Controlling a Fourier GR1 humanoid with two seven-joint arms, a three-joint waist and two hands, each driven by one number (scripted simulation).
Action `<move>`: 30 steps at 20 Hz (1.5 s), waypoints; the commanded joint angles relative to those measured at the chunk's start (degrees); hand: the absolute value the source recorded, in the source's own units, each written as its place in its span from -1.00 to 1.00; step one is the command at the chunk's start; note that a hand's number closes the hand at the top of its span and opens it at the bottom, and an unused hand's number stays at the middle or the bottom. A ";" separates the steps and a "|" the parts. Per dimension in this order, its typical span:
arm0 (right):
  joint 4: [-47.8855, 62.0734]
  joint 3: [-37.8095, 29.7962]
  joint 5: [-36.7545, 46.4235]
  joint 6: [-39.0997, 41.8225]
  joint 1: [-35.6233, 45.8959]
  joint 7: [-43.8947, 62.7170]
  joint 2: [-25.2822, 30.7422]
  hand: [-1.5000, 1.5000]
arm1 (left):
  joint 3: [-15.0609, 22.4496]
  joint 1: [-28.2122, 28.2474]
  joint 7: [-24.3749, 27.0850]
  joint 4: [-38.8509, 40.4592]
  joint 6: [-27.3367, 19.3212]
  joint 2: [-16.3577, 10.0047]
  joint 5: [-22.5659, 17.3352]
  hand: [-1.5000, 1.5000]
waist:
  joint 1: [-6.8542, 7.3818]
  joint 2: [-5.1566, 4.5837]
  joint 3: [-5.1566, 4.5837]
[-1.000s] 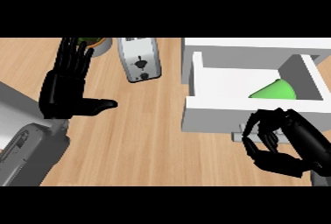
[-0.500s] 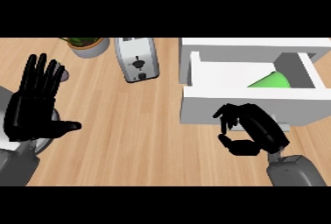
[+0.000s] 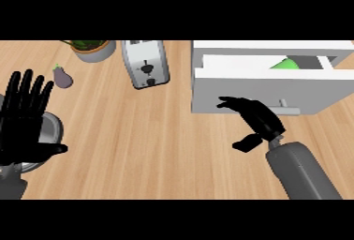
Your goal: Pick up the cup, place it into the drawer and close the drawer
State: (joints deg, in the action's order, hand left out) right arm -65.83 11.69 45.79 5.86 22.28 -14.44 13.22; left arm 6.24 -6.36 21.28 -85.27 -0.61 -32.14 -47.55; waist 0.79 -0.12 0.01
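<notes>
The white drawer (image 3: pixel 262 91) stands at the upper right, pulled out only a little. Just the top of the green cup (image 3: pixel 286 64) shows inside it, behind the drawer's front panel. My right hand (image 3: pixel 257 119) is at the front panel, its fingers stretched out to it just left of the grey handle (image 3: pixel 287 110), the thumb hanging below. It holds nothing. My left hand (image 3: pixel 25 117) rests open at the left edge, fingers up.
A grey toaster (image 3: pixel 145 63) lies at the top middle, a potted plant (image 3: pixel 90 48) and a purple eggplant (image 3: pixel 62 77) to its left. A round metal object (image 3: pixel 50 132) sits partly under my left hand. Bare wooden counter (image 3: pixel 152 150) fills the middle.
The drawer shows less of its inside and of the cup than before. My right hand uncurled and moved up against the front panel. The left hand stayed open.
</notes>
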 commanded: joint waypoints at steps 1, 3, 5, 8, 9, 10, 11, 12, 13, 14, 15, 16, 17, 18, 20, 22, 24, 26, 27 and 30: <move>10.31 -3.22 0.83 -1.98 4.89 -4.76 -0.12 -1.00 | -2.91 0.32 1.79 5.26 5.72 1.64 1.68 -1.00 | -0.34 -0.03 -0.01; 21.06 -5.40 0.65 -4.35 11.28 -6.84 -2.02 -1.00 | -2.16 -0.16 -1.33 2.69 4.04 1.47 1.25 -1.00 | 0.27 -0.20 0.03; 26.05 -7.18 0.09 -5.24 13.15 -9.29 -1.89 -1.00 | -2.67 2.18 0.87 3.03 7.01 2.23 2.04 -1.00 | 0.47 -0.24 0.03; 34.12 -9.78 -1.03 -4.22 17.61 -13.69 0.01 -1.00 | -4.65 2.96 -0.73 0.10 6.36 1.23 1.10 -1.00 | 1.07 -0.35 0.06; 35.68 -11.48 -1.86 -2.95 22.25 -13.23 0.90 -1.00 | -2.59 3.35 1.75 1.57 7.18 3.54 3.16 -1.00 | 1.22 -0.48 0.06; 39.50 -11.49 -1.28 -3.85 22.39 -15.55 1.08 -1.00 | -4.96 2.60 -0.64 1.67 8.02 1.13 1.40 -1.00 | 1.32 -0.53 0.07; 41.48 -11.49 -0.64 -4.87 25.02 -14.04 -0.80 -1.00 | -4.66 0.21 -0.07 3.83 7.25 3.10 2.14 -1.00 | 1.06 -0.56 0.05; 43.18 -12.45 -1.27 -4.43 25.68 -15.36 0.29 -1.00 | -4.24 1.21 -0.71 2.46 7.45 2.71 1.90 -1.00 | 1.69 -0.75 0.09; 44.32 -12.06 -0.04 -6.29 23.89 -16.76 1.99 -1.00 | -3.89 2.04 -0.85 1.30 7.30 2.97 1.62 -1.00 | 2.26 -0.96 0.12; 44.06 -12.88 -1.28 -1.31 28.77 -15.29 2.86 -1.00 | -4.02 -0.62 -0.64 5.23 7.94 3.07 2.47 -1.00 | 1.61 -0.94 0.06; 45.97 -12.77 -0.53 -2.78 28.29 -15.66 3.08 -1.00 | -5.28 -1.63 -3.02 3.17 7.00 1.48 1.02 -1.00 | 2.27 -1.10 0.11; 46.80 -13.77 -1.20 -1.59 30.34 -15.82 4.24 -1.00 | -4.39 1.07 -2.03 1.37 8.99 1.75 1.19 -1.00 | 2.93 -1.09 0.12; 47.78 -13.40 -0.59 -2.42 31.19 -14.00 2.63 -1.00 | -4.73 0.18 -2.14 2.05 7.97 1.84 1.63 -1.00 | 2.96 -1.17 0.11; 48.77 -13.50 -0.39 -2.72 30.58 -16.78 4.21 -1.00 | -4.53 0.45 -0.38 3.45 9.13 2.86 2.15 -1.00 | 2.82 -1.31 0.10; 50.04 -14.40 -0.81 -3.21 31.40 -17.51 5.03 -1.00 | -4.14 -1.13 -1.79 4.32 8.06 3.24 2.26 -1.00 | 2.96 -1.58 0.13; 51.21 -14.69 -0.86 -2.37 32.44 -18.15 6.05 -1.00 | -3.59 -2.34 -2.16 4.14 8.10 2.97 3.14 -1.00 | 3.35 -1.85 0.16; 52.05 -14.18 -0.16 -2.76 32.62 -18.39 5.84 -1.00 | -3.28 -2.01 -0.39 5.22 7.81 4.46 4.18 -1.00 | 3.30 -1.87 0.13; 52.43 -16.02 -1.83 0.74 35.80 -17.04 8.14 -1.00 | -3.93 -1.06 -0.70 4.60 9.38 3.00 3.58 -1.00 | 4.81 -2.17 0.14; 52.91 -14.71 -0.39 -0.43 34.51 -18.10 8.05 -1.00 | -4.95 -2.16 -2.67 4.61 9.23 2.09 2.21 -1.00 | 3.96 -1.81 0.15; 53.46 -15.77 -1.24 -0.89 34.66 -18.64 7.89 -1.00 | -2.84 0.52 0.41 3.63 8.55 4.41 5.24 -1.00 | 4.54 -1.87 0.15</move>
State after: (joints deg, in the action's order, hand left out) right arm -16.56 -1.38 45.00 7.70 52.70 -39.96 18.18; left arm 2.76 -7.10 20.37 -81.58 7.81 -28.57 -43.65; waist 4.06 0.48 -0.72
